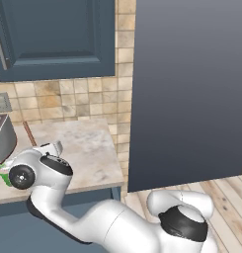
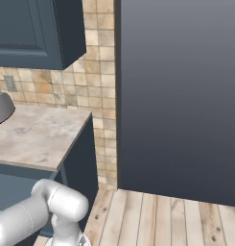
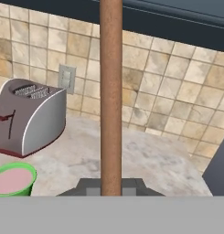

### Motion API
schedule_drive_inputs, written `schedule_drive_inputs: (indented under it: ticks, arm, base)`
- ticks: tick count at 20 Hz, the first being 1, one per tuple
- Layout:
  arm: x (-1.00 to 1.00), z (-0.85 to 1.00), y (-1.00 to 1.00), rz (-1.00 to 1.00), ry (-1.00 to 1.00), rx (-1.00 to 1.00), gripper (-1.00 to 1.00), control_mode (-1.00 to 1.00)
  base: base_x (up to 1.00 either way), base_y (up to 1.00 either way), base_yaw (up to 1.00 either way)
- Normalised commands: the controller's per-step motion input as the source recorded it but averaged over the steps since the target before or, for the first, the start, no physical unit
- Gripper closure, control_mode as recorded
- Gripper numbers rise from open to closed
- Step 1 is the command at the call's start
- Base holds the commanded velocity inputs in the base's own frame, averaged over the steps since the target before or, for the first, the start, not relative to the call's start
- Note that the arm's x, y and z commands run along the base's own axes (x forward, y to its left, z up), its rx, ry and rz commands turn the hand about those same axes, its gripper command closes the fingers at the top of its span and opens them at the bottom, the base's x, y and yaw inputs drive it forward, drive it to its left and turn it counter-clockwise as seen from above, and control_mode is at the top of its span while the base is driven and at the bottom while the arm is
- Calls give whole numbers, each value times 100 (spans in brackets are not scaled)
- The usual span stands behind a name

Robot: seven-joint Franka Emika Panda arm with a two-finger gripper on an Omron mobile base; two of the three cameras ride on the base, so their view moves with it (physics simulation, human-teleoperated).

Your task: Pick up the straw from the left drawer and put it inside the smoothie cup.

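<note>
One step remains, you can judge: the pincer grips the thin orange-brown straw, standing upright between its tips. The small green smoothie cup with pink contents waits low to its left, beside the silver toaster.

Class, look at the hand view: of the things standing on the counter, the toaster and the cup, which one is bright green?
The smoothie cup, a small green cup with pink contents at the lower left. The toaster behind it is silver-grey and far bigger.
</note>
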Motion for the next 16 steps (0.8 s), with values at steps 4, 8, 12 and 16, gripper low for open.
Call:
schedule_drive_inputs:
  ticks: [4,8,12,16]
  arm:
    - [21,0,13,0,0,0,100,-100]
    - [12,0,17,0,0,0,100,-100]
    - [8,1,31,0,2,0,100,-100]
    - [11,0,37,0,3,0,100,-100]
  base:
    - [0,0,0]
    - [0,0,0]
    - [0,0,0]
    - [0,0,0]
